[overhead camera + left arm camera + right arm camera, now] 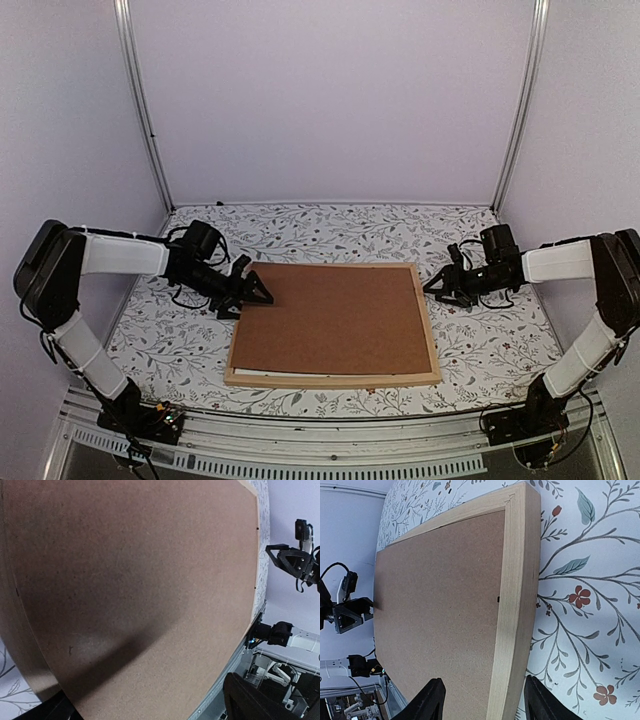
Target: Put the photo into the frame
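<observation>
Taking stock around the frame

Item 1, the frame (330, 379): light wooden strips, lying flat on the floral tablecloth (480, 340), long sides running left to right in front of me. Every entry below is placed against it.

Item 2, brown backing board (335, 318): set inside the frame and covering its whole opening. A thin white edge (252, 372) shows between the board and the frame's near strip, toward the near-left corner.

Item 3, the photo: not visible to me in any view.

Item 4, my left gripper (252, 298): at the frame's far-left corner, reaching in over the board's left edge. My fingers (245, 702) stand spread wide apart. From the wrist, the board fills the space ahead of them, and they clamp nothing.

Item 5, my right gripper (436, 290): just outside the frame's right strip, near its far-right corner. My fingers (432, 702) are parted with a clear gap, and from the wrist the right strip runs between them. Whether either finger touches the wood I cannot tell; they are not closed on it.
</observation>
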`<state>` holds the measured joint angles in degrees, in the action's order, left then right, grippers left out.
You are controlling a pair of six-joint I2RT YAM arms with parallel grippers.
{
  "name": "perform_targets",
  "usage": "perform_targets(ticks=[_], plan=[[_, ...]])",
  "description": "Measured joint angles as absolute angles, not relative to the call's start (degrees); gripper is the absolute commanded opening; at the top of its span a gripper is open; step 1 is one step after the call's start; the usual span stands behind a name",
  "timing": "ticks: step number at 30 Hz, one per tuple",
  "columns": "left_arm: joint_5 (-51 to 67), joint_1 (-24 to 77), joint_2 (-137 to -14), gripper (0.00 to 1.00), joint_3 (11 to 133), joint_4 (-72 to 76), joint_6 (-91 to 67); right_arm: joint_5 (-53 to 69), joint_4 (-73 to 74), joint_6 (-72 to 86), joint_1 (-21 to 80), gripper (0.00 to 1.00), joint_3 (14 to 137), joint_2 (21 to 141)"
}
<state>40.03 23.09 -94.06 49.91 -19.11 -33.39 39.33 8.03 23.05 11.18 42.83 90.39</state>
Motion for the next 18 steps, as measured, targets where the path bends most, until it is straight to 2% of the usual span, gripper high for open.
perform_targets(ticks=[18], plan=[[23.35,29.87,-96.73,0.94,57.39,-29.8,-28.64,39.55,7.64,23.03,11.18,0.58,42.74,91.05]])
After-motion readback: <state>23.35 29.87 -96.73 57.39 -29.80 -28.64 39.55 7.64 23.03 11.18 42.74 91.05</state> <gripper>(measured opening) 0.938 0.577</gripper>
